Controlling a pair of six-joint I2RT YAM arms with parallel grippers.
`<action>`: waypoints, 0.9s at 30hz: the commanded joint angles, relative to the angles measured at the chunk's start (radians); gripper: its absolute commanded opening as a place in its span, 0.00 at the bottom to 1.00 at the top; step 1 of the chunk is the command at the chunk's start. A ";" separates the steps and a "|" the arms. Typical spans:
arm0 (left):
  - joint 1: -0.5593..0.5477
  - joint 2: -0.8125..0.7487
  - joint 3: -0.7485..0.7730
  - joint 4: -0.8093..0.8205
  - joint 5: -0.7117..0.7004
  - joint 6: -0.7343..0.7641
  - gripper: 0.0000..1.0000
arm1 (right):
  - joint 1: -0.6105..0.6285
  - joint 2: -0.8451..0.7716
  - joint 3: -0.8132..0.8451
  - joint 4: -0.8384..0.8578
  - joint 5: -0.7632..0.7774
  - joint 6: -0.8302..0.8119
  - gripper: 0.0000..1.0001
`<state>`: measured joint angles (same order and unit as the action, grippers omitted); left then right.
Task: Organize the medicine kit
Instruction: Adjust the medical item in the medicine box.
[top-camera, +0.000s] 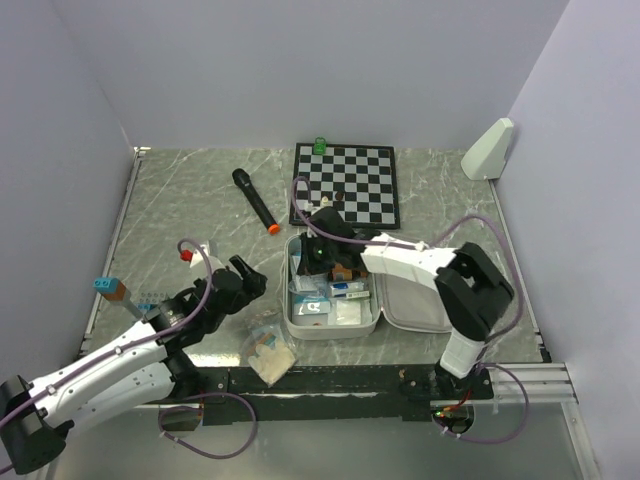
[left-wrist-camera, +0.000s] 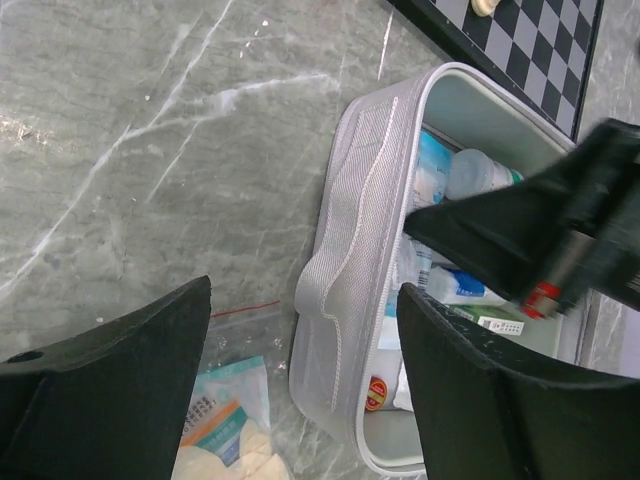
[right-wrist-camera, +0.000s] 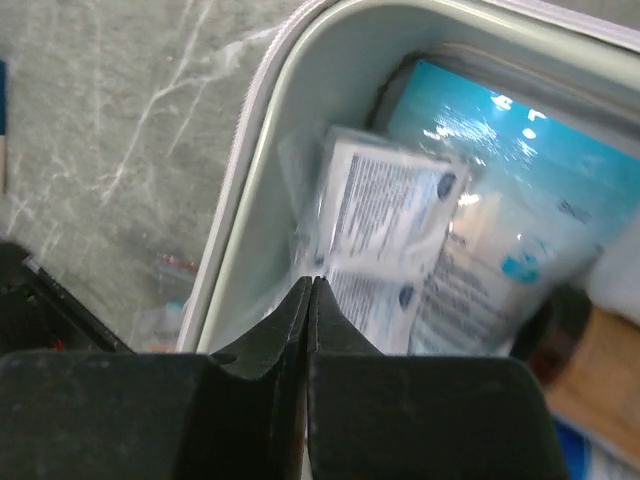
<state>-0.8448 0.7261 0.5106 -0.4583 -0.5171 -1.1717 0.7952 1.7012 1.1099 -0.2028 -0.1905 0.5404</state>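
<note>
Your right fingers (right-wrist-camera: 305, 340) are clenched tip to tip with no gap, pointing down inside the open medicine kit (top-camera: 330, 334), just within its curved rim (right-wrist-camera: 250, 150). You cannot tell whether they nip the clear sachet (right-wrist-camera: 385, 200) lying at their tips. A teal pouch (right-wrist-camera: 500, 150) lies beyond them, and past the rim to their left is bare marble worktop (right-wrist-camera: 120, 130). The right arm (top-camera: 410, 262) reaches across the kit's laid-back lid (top-camera: 415, 305). Your left fingers (left-wrist-camera: 130, 380) are spread wide with nothing between them. The kit's zipped side wall (left-wrist-camera: 350, 240) is just ahead of that gap. A plastic bag (left-wrist-camera: 235, 400) lies on the worktop near their roots.
</note>
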 joint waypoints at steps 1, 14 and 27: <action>0.000 0.012 0.019 -0.008 0.014 -0.042 0.79 | 0.012 0.087 0.082 0.016 -0.010 0.023 0.00; 0.000 0.049 0.011 -0.002 0.028 -0.036 0.80 | 0.012 0.083 0.114 -0.044 0.111 0.010 0.00; 0.000 0.105 0.037 0.137 0.064 0.114 0.88 | 0.013 -0.308 0.134 -0.245 0.259 -0.020 0.47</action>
<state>-0.8448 0.7727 0.5110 -0.4538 -0.4942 -1.1549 0.8009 1.5375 1.1954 -0.2871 -0.0868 0.5522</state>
